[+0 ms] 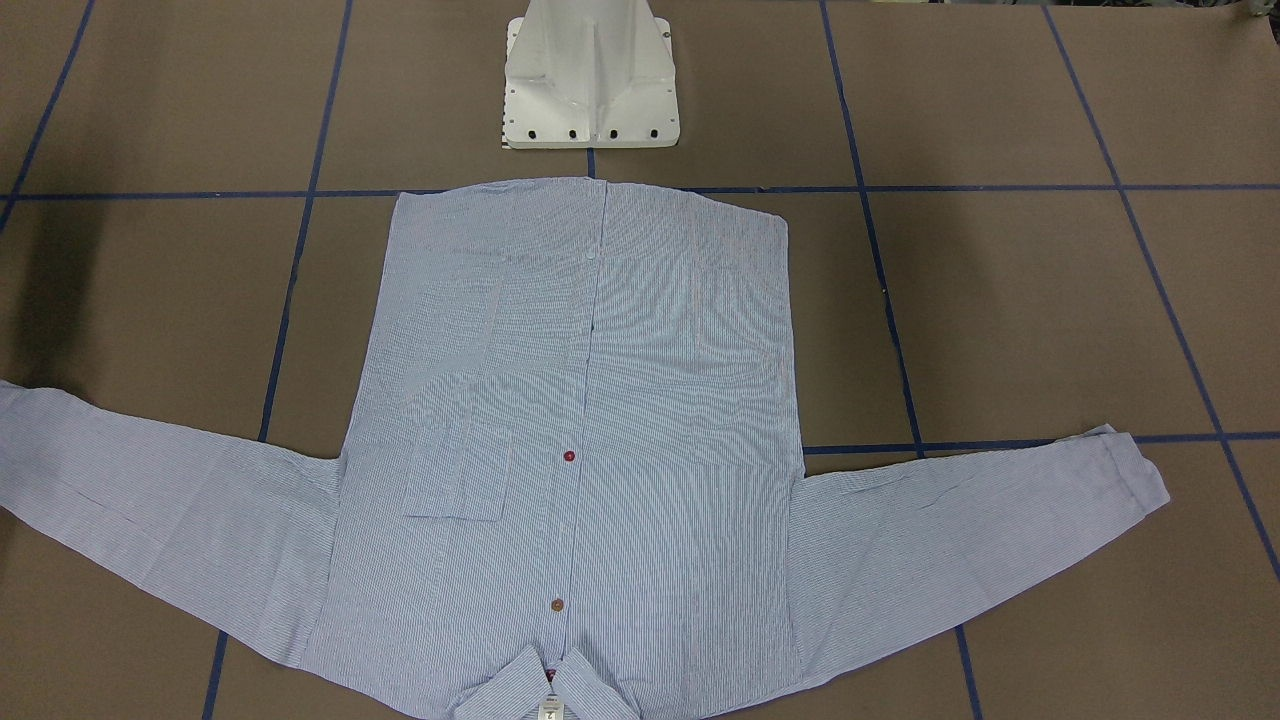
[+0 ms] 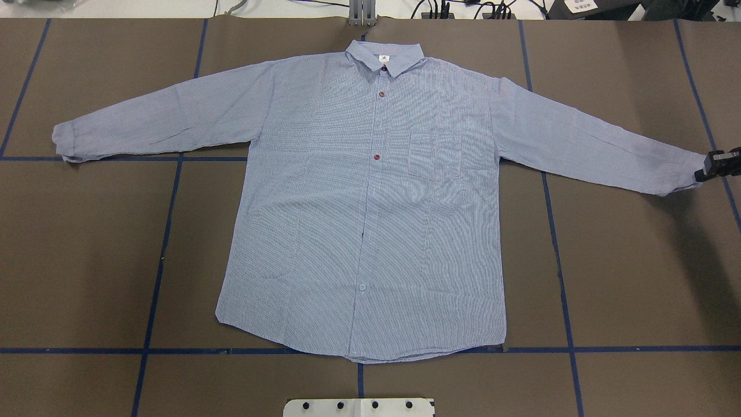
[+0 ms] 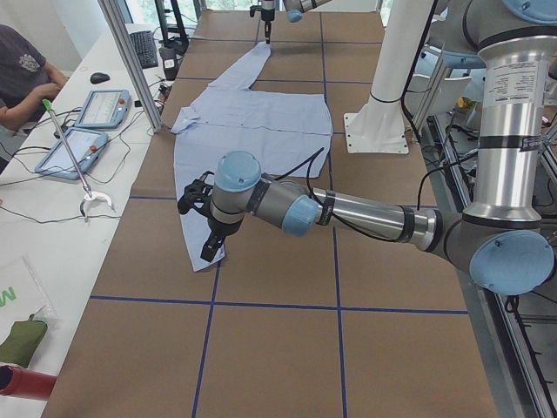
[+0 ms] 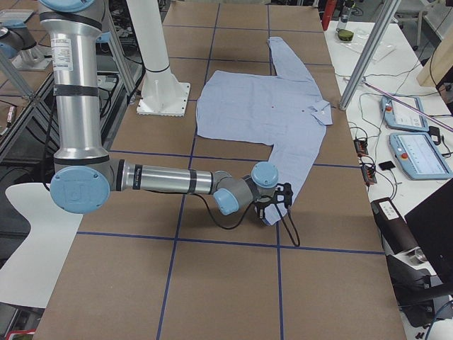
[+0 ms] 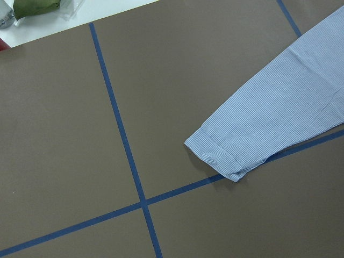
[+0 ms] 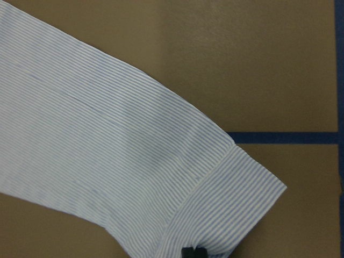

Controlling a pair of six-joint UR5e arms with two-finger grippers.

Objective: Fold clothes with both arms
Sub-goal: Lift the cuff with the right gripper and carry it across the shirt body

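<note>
The striped shirt (image 2: 370, 202) lies flat and button side up on the brown table, collar (image 2: 385, 58) away from the robot and both sleeves spread out; it also shows in the front-facing view (image 1: 590, 400). My right gripper (image 2: 703, 172) is down at the right sleeve's cuff (image 6: 231, 204). In the right wrist view its fingertips (image 6: 194, 251) sit close together on the cuff's edge. My left gripper (image 3: 209, 248) hovers over the left sleeve's cuff (image 5: 220, 153). It shows only in the exterior left view, and it is open.
The white pedestal base (image 1: 590, 90) stands just behind the shirt's hem. Blue tape lines (image 2: 162, 255) grid the table. A white side bench with teach pendants (image 3: 83, 144), a metal post (image 3: 130, 61) and a seated person (image 3: 22, 70) runs along the collar side.
</note>
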